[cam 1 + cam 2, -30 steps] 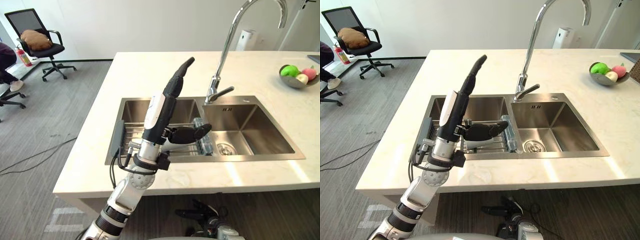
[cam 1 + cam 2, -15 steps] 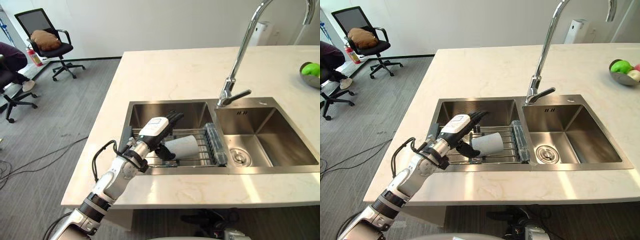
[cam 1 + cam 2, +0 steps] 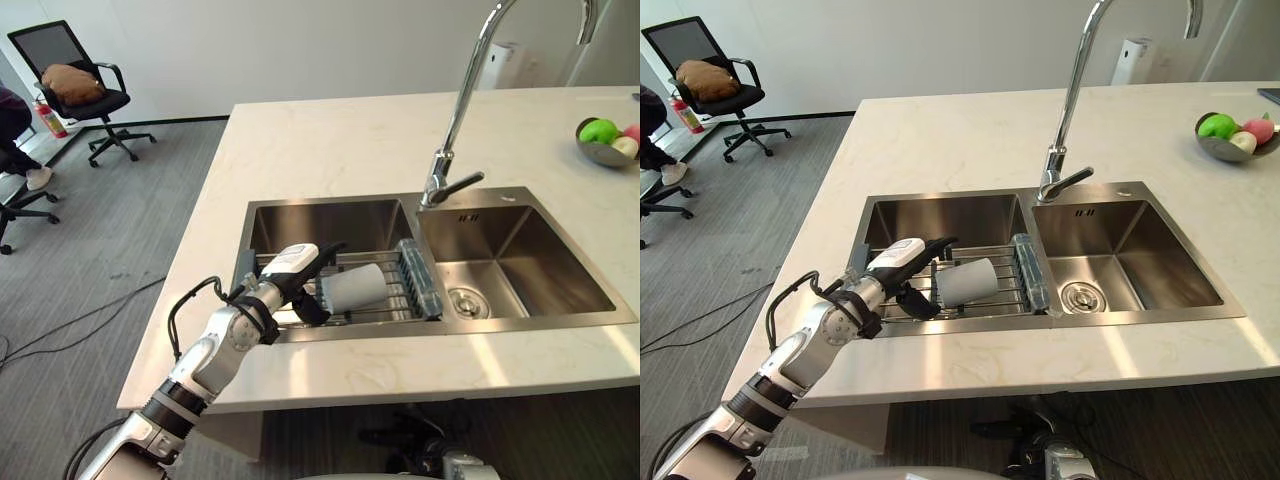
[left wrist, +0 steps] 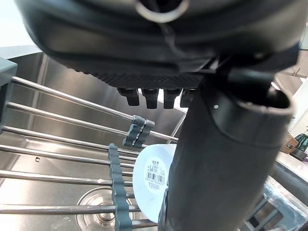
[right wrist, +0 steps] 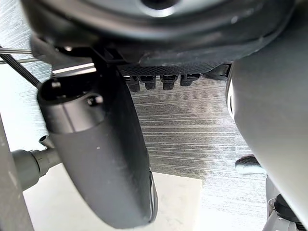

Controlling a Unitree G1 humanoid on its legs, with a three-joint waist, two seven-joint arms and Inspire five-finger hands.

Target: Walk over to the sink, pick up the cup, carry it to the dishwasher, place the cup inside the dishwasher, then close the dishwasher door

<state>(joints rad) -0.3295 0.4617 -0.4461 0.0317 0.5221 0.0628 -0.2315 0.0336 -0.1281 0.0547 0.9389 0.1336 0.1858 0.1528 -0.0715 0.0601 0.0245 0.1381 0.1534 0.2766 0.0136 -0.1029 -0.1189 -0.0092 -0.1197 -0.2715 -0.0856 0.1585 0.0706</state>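
The left hand [image 3: 298,276] has come down from overhead to the cup [image 3: 352,288], which lies on its side on the rack [image 3: 398,297] in the sink [image 3: 320,220]. Its fingers are straight with the thumb spread, gripping nothing, so closing them looks next. The right hand [image 5: 96,159] hangs slack.

Left hand [image 3: 297,268] outstretched, fingers [image 3: 328,250] straight

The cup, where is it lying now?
In the left eye view the cup lies on its side on the wire rack over the left sink basin, just beside the left hand.
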